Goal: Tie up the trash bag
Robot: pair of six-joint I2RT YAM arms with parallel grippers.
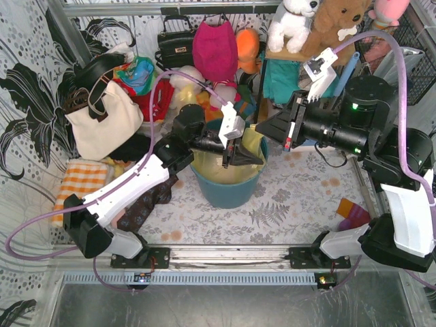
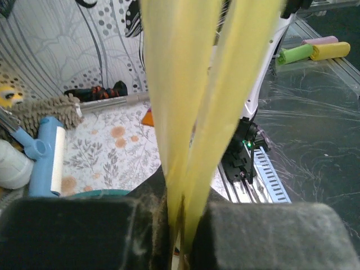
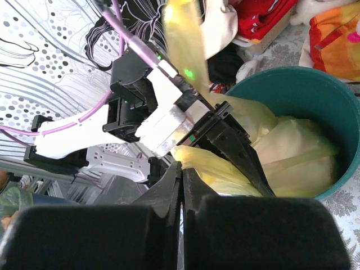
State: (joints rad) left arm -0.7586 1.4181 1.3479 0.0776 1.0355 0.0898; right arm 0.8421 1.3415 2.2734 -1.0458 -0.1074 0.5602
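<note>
**Bag-tying rig: gathering the top, knot not started yet**

So the trash bag (image 1: 212, 167) is sitting inside the teal bin (image 1: 225, 194), mid-worktop (image 1: 293, 197), with its top edges pulled up above the rim. I'd call this the gather step: nothing is crossed or looped, so no knot.

The left hand (image 2: 180, 225) is reaching into the bin mouth and is clamped on the bag. Its wrist cam shows two flat bands of yellow-green film running up from between the dark pads (image 2: 84, 230), pulled fairly taut. The right hand (image 3: 181, 185) comes in from the far right side and is clenched tight. There's yellow film right at its tips and a blurry strip across its camera, but I can't tell if any plastic is actually trapped in there.

Material-wise: thin, translucent, crinkly plastic that folds into soft ribbons when bunched. The bin is rigid, smooth and round. The worktop cover has a leafy print.

My guess for the next move: bring the two gathered ends towards each other over the bin and cross them. That needs slack kept low, since film this thin slips or stretches easily.
</note>
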